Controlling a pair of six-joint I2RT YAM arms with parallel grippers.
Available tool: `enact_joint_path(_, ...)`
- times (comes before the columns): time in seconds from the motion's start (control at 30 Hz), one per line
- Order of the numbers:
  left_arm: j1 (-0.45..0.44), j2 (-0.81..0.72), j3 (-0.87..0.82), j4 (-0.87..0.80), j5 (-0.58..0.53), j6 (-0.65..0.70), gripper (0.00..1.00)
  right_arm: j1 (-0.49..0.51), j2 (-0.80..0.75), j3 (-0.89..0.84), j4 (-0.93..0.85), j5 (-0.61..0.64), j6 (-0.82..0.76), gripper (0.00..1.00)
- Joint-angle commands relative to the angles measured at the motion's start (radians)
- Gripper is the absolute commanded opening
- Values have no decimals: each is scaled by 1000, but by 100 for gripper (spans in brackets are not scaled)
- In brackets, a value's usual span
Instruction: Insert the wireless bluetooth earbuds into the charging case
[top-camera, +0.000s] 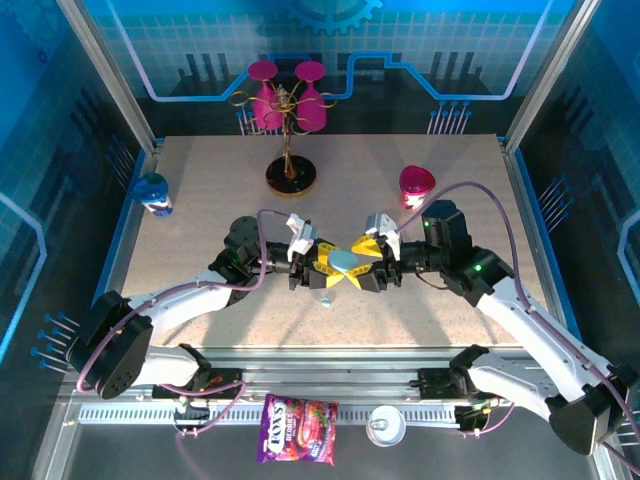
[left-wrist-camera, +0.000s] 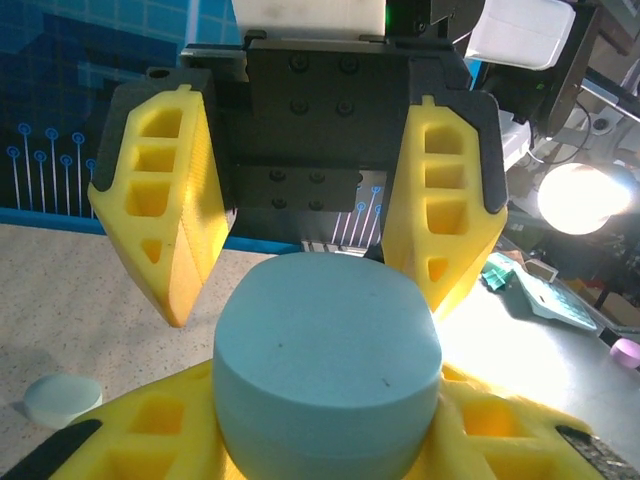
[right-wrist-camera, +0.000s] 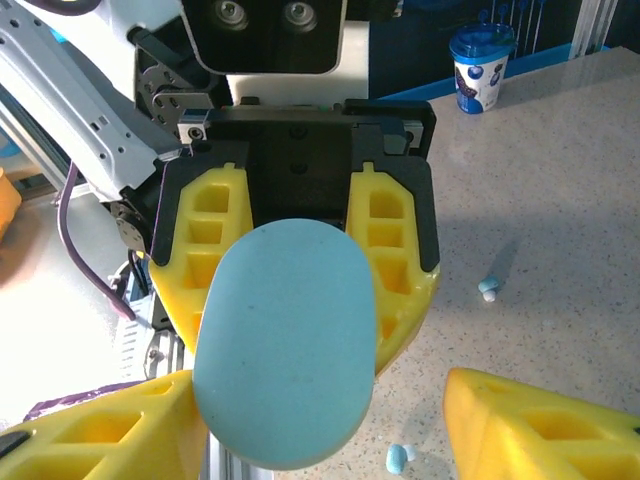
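Left pincer (top-camera: 330, 265) clamps the light-blue charging case (right-wrist-camera: 285, 340); right pincer (top-camera: 375, 268) gapes empty. The loose earbuds (right-wrist-camera: 488, 288) on the table (right-wrist-camera: 560, 200) look featherlight, hard and slippery, so I'd pinch one across its body

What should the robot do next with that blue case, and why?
Probably close the right fingers on the blue case to pry it open: the left fingers clamp it, it looks shut, the right ones gape facing it, and two earbuds lie on the table.
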Motion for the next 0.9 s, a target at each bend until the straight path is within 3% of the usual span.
enact_joint_path(0.0, -8, -33, 13, -34, 51, 65, 32, -33, -17, -8, 80, 35, 64, 62)
enact_joint_path(0.4, -8, -61, 2, -82, 31, 110, 32, -63, -48, -24, 133, 67, 86, 66)
enact_joint_path(0.67, 10, -52, -13, -58, -21, 110, 33, -62, -94, -24, 146, 32, 114, 88)
enact_joint_path(0.87, 90, -48, -55, 33, -106, 48, 32, -65, -104, -69, 189, 133, 254, 99)
